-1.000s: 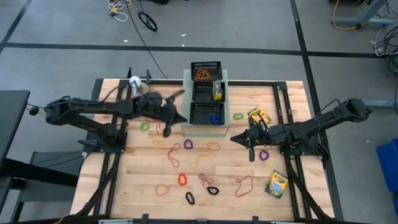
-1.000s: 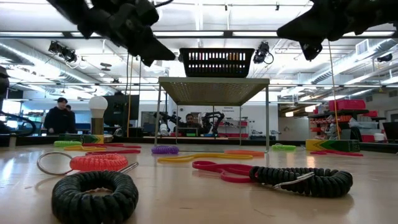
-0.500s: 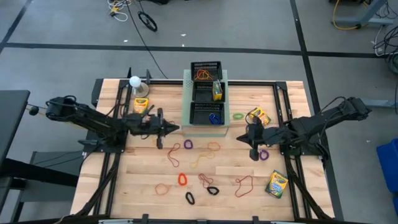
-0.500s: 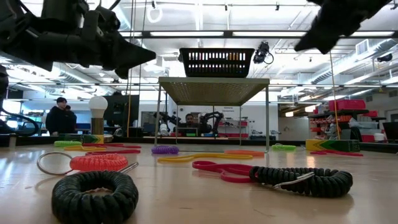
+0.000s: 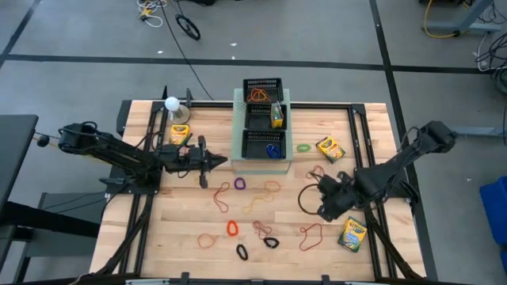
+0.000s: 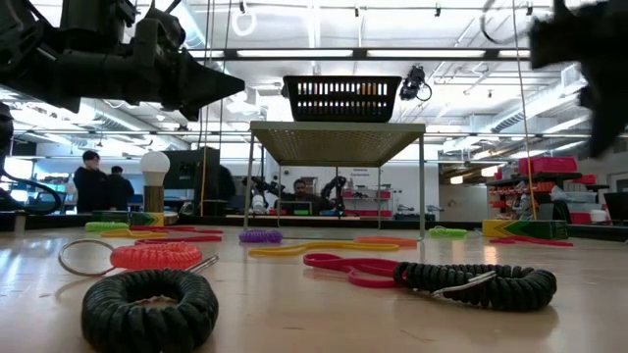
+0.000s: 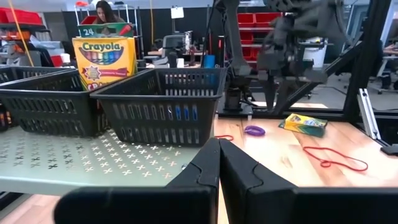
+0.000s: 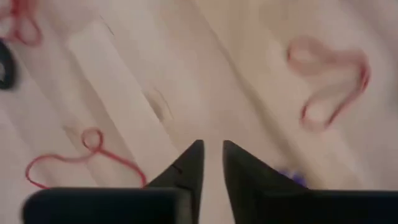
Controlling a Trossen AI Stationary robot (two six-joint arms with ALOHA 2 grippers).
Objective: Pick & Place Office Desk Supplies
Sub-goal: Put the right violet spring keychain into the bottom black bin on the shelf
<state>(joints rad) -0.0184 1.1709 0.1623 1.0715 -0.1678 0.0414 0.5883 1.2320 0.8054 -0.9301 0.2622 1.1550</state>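
Right gripper (image 5: 326,207) hangs over the wood at the table's 4 o'clock side, fingers (image 8: 189,163) parted by a narrow slit and empty, with a dark loop dangling by the wrist that I cannot identify. The red rubber-band loop (image 5: 310,234) lies flat just toward 7 o'clock from that gripper, long axis running 8 to 2 o'clock, so the right arm is clearly nearer. Left gripper (image 5: 212,162) waits pinched closed, empty, at 9 o'clock of the pale-green perforated box (image 5: 238,165).

A black coiled loop (image 6: 149,310) lies nearest on the tabletop (image 6: 314,314); a black mesh tray (image 6: 341,98) tops the far perforated stand (image 6: 337,142).
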